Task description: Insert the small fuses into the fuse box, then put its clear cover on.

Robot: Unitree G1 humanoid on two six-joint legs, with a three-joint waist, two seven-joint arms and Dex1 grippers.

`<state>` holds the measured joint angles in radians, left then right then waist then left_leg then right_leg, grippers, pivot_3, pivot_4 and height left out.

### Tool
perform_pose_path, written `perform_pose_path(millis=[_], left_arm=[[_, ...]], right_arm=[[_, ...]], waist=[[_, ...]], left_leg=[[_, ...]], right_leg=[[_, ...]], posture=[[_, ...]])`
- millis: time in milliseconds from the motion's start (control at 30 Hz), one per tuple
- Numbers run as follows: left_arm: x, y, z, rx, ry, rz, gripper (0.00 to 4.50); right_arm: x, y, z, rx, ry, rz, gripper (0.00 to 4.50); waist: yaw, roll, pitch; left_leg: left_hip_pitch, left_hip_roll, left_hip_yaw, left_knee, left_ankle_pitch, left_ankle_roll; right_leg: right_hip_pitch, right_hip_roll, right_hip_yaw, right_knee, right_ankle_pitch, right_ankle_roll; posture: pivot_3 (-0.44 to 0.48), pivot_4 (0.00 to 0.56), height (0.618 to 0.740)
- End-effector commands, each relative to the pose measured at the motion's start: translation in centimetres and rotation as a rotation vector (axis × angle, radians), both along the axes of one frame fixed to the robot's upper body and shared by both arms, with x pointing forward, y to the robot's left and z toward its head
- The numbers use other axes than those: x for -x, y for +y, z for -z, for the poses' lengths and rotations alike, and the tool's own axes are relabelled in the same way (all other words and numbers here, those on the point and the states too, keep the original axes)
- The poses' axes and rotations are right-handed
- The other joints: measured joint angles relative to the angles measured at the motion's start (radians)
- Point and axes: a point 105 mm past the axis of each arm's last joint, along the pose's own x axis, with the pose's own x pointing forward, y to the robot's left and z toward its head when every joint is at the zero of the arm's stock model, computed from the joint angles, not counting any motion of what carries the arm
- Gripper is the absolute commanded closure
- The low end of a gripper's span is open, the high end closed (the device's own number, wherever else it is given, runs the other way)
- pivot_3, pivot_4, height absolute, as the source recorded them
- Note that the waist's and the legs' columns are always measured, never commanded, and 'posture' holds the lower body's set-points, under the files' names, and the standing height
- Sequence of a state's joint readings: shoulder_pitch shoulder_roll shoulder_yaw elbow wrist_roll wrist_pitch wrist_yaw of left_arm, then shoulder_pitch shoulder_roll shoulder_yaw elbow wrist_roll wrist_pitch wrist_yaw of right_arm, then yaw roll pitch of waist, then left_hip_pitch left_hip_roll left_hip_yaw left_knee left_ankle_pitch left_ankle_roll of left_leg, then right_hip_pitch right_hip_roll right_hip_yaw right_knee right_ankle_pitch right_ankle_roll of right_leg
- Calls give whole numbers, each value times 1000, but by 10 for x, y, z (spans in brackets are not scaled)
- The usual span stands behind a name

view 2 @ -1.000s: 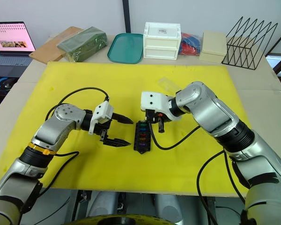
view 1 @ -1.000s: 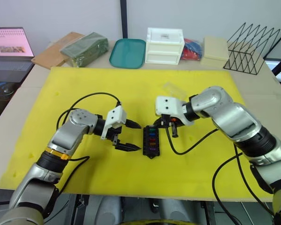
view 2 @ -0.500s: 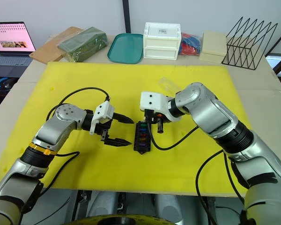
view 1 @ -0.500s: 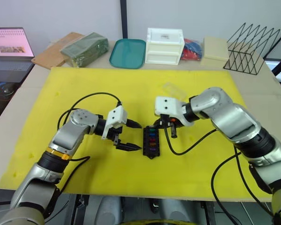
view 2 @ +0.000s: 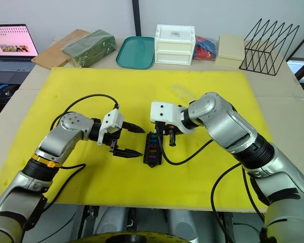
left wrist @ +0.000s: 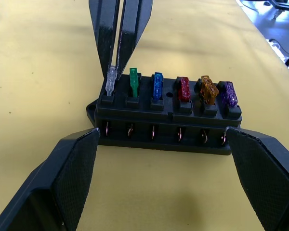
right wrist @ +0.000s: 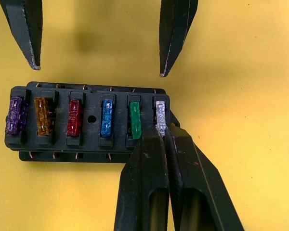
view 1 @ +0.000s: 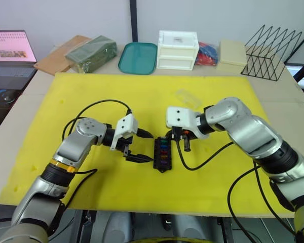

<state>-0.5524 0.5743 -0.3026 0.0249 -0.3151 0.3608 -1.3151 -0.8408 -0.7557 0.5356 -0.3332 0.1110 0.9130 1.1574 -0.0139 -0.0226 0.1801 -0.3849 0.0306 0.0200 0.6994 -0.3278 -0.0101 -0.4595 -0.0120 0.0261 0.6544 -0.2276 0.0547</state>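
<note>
At the centre of the yellow mat (view 1: 202,182), the right pincer (right wrist: 162,132) grips the clear fuse (right wrist: 160,114) seated in the end slot of the fuse box (view 1: 161,154).

Right pincer fingers are pressed together on the clear fuse; the arm reaches in from the right, elbow bent, wrist above the box's far end. Left pincer (view 1: 140,147) is released, fingers spread wide, flanking the box's left side without touching it. Green, blue, red, orange and purple fuses fill the remaining slots. Clear cover (view 1: 188,98) lies on the mat beyond the right arm.
</note>
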Motion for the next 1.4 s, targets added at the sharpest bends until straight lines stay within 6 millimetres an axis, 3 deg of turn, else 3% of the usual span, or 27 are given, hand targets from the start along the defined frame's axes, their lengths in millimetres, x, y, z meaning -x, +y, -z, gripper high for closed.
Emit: perform_pose_path(millis=[33,200,800,900,967,1400], left_arm=[[0,-4,-12,25,-55,22,43],[0,-4,-12,27,-56,21,0],[-3,-3,-13,32,-65,11,0],[-3,-2,-15,35,-71,8,0],[-3,-2,-15,36,-72,9,0],[0,0,-13,32,-67,22,0]], right_arm=[[9,7,4,7,24,-46,4500],[8,7,-4,-8,6,-48,3175],[7,0,-38,-60,-52,-42,3175],[8,0,-41,-90,-57,-55,3807],[9,2,-40,-124,-57,-68,4475],[5,1,-19,-244,-6,-58,4475]], waist=[[0,0,0],[1,0,0],[1,0,0],[1,0,0],[1,0,0],[1,0,0]], left_leg=[[0,0,0,0,0,0],[0,0,0,0,0,0],[0,0,0,0,0,0],[0,0,0,0,0,0],[0,0,0,0,0,0],[0,0,0,0,0,0]], right_leg=[[0,0,0,0,0,0],[0,0,0,0,0,0],[0,0,0,0,0,0],[0,0,0,0,0,0],[0,0,0,0,0,0],[0,0,0,1,0,0]], posture=[[0,150,740],[0,150,740],[0,150,740],[0,150,740],[0,150,740],[0,150,740]])
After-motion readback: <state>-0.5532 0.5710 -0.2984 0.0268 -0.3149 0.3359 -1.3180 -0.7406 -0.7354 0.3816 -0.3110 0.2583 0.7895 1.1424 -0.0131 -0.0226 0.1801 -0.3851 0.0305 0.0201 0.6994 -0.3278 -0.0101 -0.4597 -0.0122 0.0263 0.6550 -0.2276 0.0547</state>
